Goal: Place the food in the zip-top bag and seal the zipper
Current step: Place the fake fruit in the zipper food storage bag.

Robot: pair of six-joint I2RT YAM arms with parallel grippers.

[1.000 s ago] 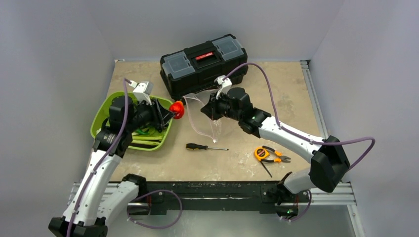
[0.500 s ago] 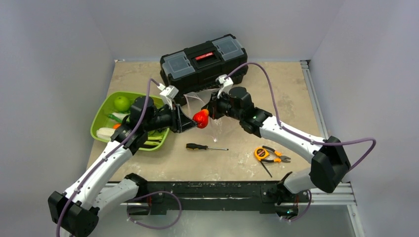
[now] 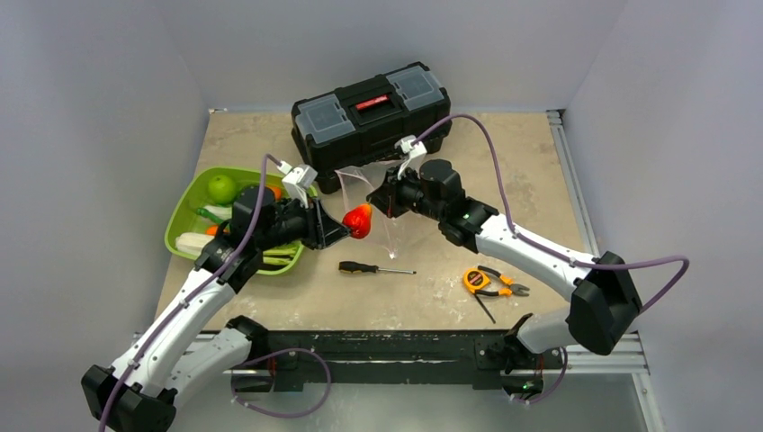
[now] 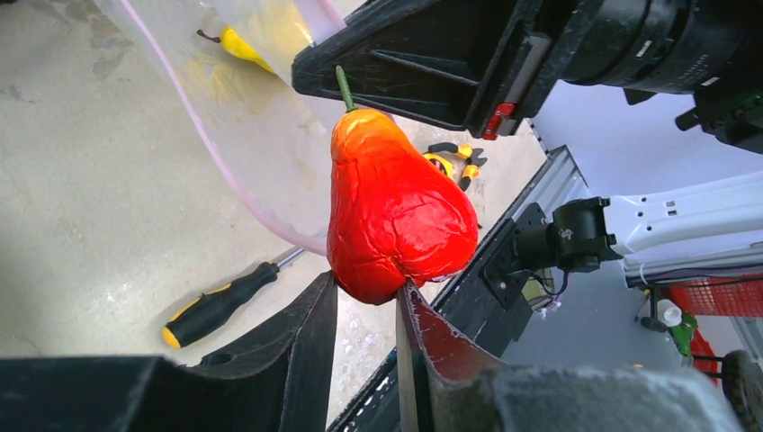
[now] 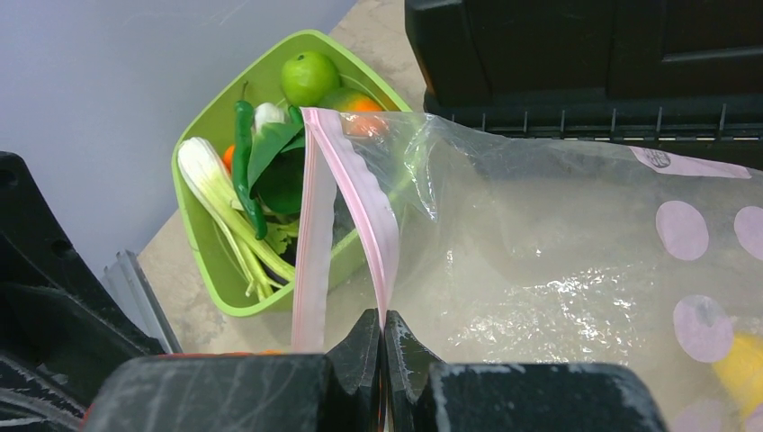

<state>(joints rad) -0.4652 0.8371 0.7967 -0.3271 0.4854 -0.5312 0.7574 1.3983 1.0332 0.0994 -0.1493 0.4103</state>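
**A:** What is hard to make out?

**B:** The clear zip-top bag (image 5: pixel 558 252) is barely seen from above. A yellow toy pear (image 5: pixel 740 364) inside it is cut off at the corner of the right wrist view.

**A:** How are the arms posed?

**B:** Both are stretched toward mid-table. The left gripper (image 4: pixel 364 301) is pinched on the base of a red pear-shaped toy fruit (image 4: pixel 396 207), which is held stem-forward just beside the bag. The right gripper (image 5: pixel 381 333) is pressed together on the pink zipper (image 5: pixel 346 180), and the bag is held up by it.
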